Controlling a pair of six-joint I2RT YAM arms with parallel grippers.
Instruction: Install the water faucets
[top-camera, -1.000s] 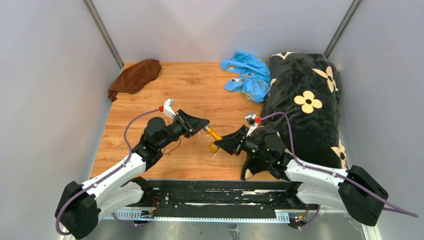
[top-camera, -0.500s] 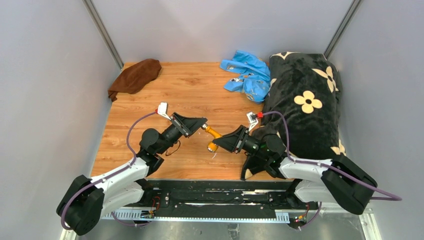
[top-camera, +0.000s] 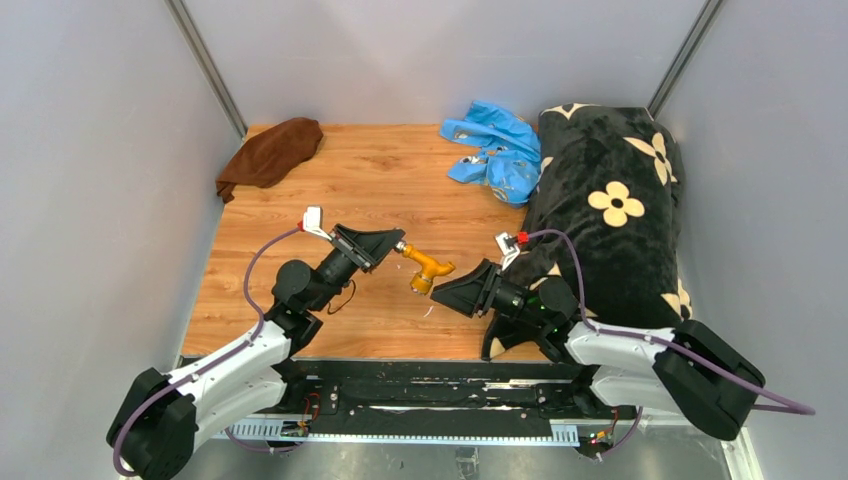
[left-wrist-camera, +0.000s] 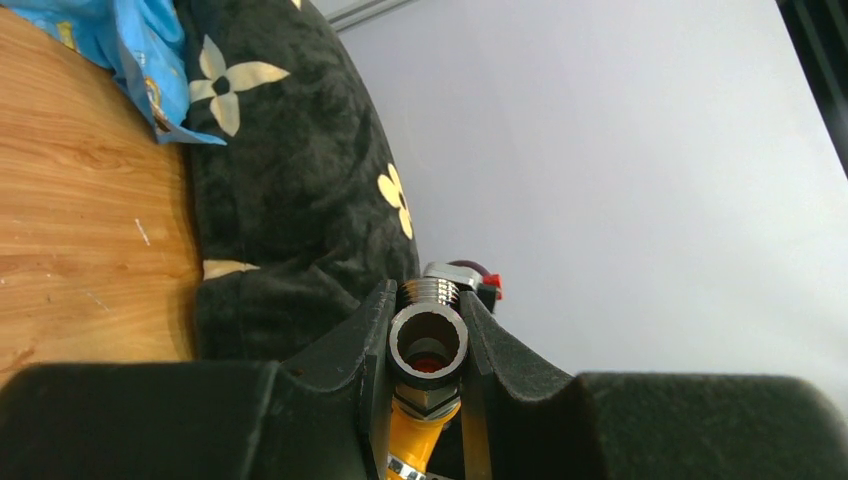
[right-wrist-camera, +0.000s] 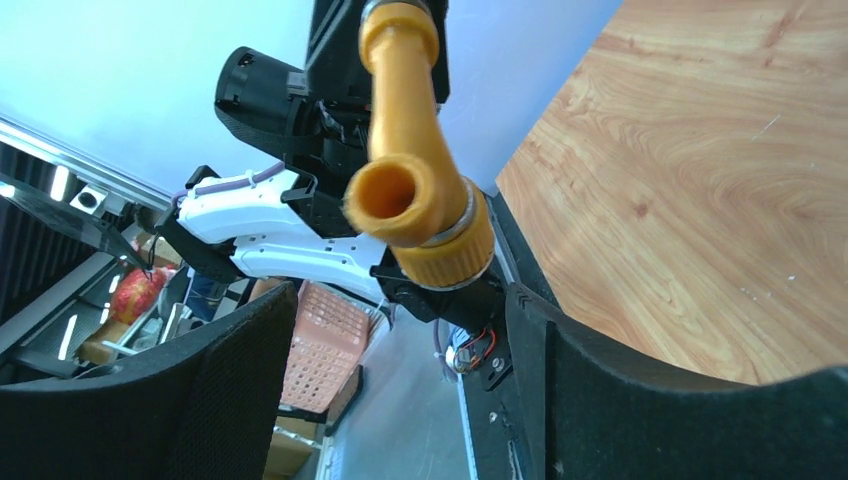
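Observation:
A brass-orange bent faucet (top-camera: 426, 268) hangs above the wooden table (top-camera: 380, 180), between the two arms. My left gripper (top-camera: 397, 247) is shut on its silver threaded end (left-wrist-camera: 428, 338), which shows as an open round tube squeezed between both black fingers. The orange body (left-wrist-camera: 420, 440) drops away below the jaws. My right gripper (top-camera: 438, 290) is open just short of the faucet's spout end. In the right wrist view the orange spout (right-wrist-camera: 410, 190) sits above the gripper (right-wrist-camera: 400, 340), clear of both wide-apart fingers (right-wrist-camera: 210, 380).
A bright blue plastic bag (top-camera: 495, 150) lies at the back beside a black flowered cushion (top-camera: 610, 200) that fills the table's right side. A brown cloth (top-camera: 270, 150) sits in the back left corner. Grey walls close in on both sides.
My right gripper has opened and let go of the faucet's spout end, backing off slightly. The left gripper, still shut on the threaded end, has turned the faucet and raised it a little.

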